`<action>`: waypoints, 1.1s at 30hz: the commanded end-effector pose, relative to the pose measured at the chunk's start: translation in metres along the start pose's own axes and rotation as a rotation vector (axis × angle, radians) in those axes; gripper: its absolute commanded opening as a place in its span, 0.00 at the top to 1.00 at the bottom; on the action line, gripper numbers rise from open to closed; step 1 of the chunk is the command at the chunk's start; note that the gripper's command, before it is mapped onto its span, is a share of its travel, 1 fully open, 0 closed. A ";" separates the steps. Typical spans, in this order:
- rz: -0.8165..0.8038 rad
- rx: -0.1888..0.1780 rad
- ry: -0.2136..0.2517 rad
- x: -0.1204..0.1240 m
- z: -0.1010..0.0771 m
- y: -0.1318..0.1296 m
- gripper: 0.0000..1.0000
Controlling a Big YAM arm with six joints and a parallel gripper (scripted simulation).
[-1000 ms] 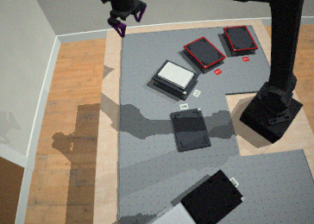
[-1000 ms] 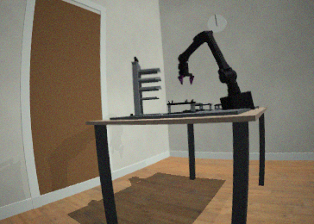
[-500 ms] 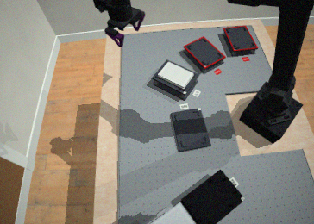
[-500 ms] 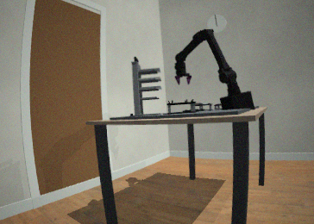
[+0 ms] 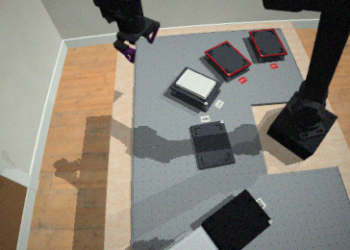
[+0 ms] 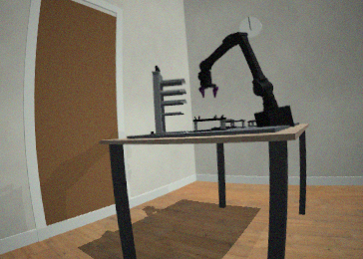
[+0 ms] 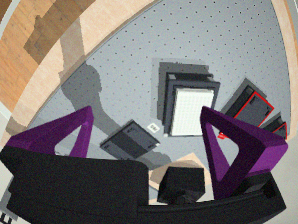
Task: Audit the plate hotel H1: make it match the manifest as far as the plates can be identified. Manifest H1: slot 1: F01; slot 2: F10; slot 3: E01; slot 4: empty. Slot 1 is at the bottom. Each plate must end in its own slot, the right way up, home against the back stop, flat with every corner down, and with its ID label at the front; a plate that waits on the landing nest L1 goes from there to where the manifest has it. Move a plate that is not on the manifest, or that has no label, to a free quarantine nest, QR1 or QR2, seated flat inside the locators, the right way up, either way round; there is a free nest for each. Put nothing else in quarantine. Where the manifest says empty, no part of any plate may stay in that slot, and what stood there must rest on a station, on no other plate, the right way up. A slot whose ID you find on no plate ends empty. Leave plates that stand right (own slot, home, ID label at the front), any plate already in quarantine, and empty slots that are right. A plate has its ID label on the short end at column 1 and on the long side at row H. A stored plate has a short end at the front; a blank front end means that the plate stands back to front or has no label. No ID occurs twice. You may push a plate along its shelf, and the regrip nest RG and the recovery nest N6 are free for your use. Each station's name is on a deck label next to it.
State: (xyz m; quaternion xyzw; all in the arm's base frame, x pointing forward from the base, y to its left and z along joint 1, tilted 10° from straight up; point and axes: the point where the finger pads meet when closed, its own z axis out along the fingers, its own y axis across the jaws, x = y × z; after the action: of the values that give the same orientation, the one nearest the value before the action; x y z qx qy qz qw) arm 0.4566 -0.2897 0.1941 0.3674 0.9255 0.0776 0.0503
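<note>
My gripper [image 5: 139, 43] [image 6: 208, 91] [image 7: 146, 112] has purple fingers, is open and holds nothing. It hangs high over the far left edge of the grey deck [image 5: 159, 169]. A white-topped plate [image 5: 194, 82] [image 7: 192, 111] sits on a dark nest in the middle of the deck, to the right of the gripper and well below it. The plate hotel [image 6: 167, 103] stands at the near end as a tower with several shelves. From above it shows only as a black top [image 5: 236, 222]. I cannot tell plates or labels on its shelves.
Two red-edged nests [image 5: 227, 58] [image 5: 267, 42] with dark tops lie at the far right; both show in the wrist view [image 7: 253, 110]. An empty dark nest [image 5: 212, 144] [image 7: 129, 143] lies mid-deck. The arm's base [image 5: 303, 123] stands at the right.
</note>
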 end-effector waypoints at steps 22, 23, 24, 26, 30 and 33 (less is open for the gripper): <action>0.002 -0.009 -0.038 0.031 -0.011 0.068 0.00; 0.001 -0.012 -0.048 0.033 -0.016 0.072 0.00; 0.001 -0.012 -0.045 0.035 -0.016 0.075 0.00; -0.023 -0.031 -0.066 0.040 -0.016 0.080 0.00; -0.092 -0.057 -0.106 0.050 -0.016 0.089 0.00; -0.127 -0.077 -0.136 0.058 -0.016 0.095 0.00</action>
State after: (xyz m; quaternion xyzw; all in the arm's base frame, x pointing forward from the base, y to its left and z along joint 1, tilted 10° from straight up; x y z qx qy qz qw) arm 0.4710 -0.1954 0.2035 0.3396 0.9322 0.0868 0.0898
